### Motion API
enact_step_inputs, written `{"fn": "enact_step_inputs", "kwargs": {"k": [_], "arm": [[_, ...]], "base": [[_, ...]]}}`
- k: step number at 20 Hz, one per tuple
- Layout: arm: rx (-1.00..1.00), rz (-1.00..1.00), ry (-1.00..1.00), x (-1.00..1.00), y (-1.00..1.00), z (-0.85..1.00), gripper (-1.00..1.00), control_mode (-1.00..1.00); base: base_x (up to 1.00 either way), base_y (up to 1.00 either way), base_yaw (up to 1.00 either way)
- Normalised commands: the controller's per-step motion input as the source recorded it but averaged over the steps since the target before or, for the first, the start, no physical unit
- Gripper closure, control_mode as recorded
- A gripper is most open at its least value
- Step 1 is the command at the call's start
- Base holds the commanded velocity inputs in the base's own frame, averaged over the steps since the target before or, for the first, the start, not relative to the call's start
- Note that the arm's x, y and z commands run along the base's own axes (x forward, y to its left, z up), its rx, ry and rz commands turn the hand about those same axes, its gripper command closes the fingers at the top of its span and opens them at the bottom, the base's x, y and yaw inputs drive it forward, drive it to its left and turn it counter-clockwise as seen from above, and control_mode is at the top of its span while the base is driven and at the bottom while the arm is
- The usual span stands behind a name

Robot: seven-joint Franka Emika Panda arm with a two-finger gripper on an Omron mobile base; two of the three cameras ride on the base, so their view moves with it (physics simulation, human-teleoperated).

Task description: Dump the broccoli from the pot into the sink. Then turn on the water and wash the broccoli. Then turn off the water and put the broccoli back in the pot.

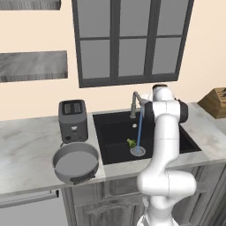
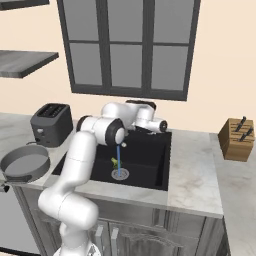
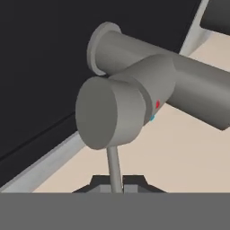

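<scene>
The gripper (image 3: pixel 116 186) is clamped on the faucet's thin lever (image 3: pixel 113 167), which runs straight out from the faucet (image 3: pixel 130 96), while water (image 1: pixel 140 129) pours beside the broccoli (image 1: pixel 131 142) near the sink (image 1: pixel 108 128) drain.

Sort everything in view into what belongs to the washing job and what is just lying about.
Job: broccoli, sink, pot, faucet, running water, claw shut on the faucet lever.
Lying about: toaster, knife block.
</scene>
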Motion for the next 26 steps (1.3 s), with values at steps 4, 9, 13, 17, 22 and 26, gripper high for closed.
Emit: {"fn": "enact_step_inputs", "kwargs": {"k": [4, 9, 13, 17, 22, 26], "arm": [[0.16, 0.16, 0.00, 0.00, 0.52, 0.00, 1.00, -1.00], [0.15, 0.15, 0.00, 0.00, 0.54, 0.05, 1.00, -1.00], [0.13, 0.12, 0.00, 0.00, 0.64, 0.06, 1.00, -1.00], [0.11, 0.12, 0.00, 0.00, 0.75, 0.15, 1.00, -1.00], [0.10, 0.11, -0.01, 0.00, 0.81, 0.24, 1.00, -1.00], [0.09, 0.08, 0.00, 0.00, 0.86, 0.27, 1.00, -1.00]], "base": [[0.00, 0.00, 0.00], [0.00, 0.00, 0.00], [0.00, 0.00, 0.00], [0.00, 0.00, 0.00], [0.00, 0.00, 0.00], [0.00, 0.00, 0.00]]}}
